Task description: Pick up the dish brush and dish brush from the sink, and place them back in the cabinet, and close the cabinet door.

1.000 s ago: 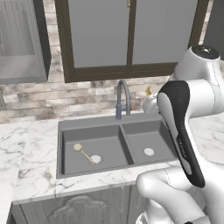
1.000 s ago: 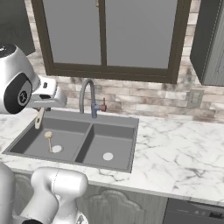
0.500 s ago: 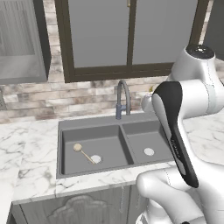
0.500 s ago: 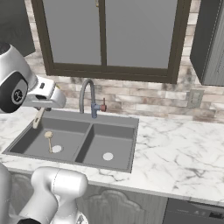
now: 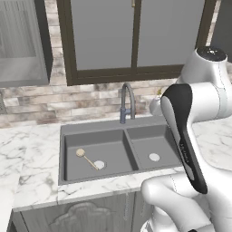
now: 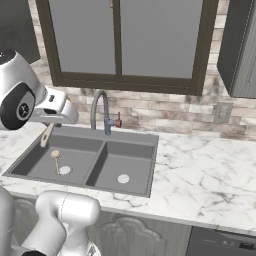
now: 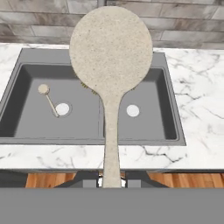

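Note:
My gripper is shut on the thin handle of one dish brush, whose round cream head stands close in front of the hand camera. In the right base view the gripper hangs over the left end of the dark grey sink, and the held dish brush slants down from it. The other dish brush lies on the floor of the left basin, also seen as dish brush and dish brush, beside a white drain disc. The grey wall cabinet hangs at the upper left.
A curved steel tap rises behind the sink, under a dark-framed window. Marble counter runs on both sides. A darker cabinet hangs at the upper right. My own forearm blocks the sink's right end.
The arm has shifted a little, with the held brush still over the sink's left end. The brush in the basin has not moved.

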Tool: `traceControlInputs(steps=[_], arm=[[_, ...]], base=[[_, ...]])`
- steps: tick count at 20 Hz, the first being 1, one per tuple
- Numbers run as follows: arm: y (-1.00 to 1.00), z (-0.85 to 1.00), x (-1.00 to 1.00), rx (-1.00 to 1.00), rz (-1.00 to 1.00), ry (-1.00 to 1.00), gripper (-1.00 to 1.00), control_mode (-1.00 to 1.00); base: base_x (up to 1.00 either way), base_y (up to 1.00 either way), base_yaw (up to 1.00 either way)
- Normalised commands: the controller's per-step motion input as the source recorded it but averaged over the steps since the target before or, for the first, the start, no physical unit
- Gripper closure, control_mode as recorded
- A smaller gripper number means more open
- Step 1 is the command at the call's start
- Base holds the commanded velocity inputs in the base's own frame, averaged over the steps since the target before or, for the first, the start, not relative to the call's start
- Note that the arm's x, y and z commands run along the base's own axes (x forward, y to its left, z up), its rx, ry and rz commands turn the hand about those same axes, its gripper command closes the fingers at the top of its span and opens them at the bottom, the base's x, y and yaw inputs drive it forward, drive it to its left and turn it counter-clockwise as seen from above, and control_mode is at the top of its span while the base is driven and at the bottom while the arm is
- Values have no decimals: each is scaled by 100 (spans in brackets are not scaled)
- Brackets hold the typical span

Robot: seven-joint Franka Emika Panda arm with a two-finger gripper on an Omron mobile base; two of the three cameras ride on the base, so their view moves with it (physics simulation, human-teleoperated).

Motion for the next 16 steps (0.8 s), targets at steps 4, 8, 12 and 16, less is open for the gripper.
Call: traceControlInputs(steps=[4, 8, 12, 16], arm=[[0, 0, 0, 0, 0, 0, 100, 100], [0, 0, 0, 0, 0, 0, 100, 100], [0, 0, 0, 0, 0, 0, 100, 100], [0, 0, 0, 0, 0, 0, 100, 100]], base=[[-32, 0, 0], [-66, 0, 5], [-56, 18, 13], [-29, 32, 29]])
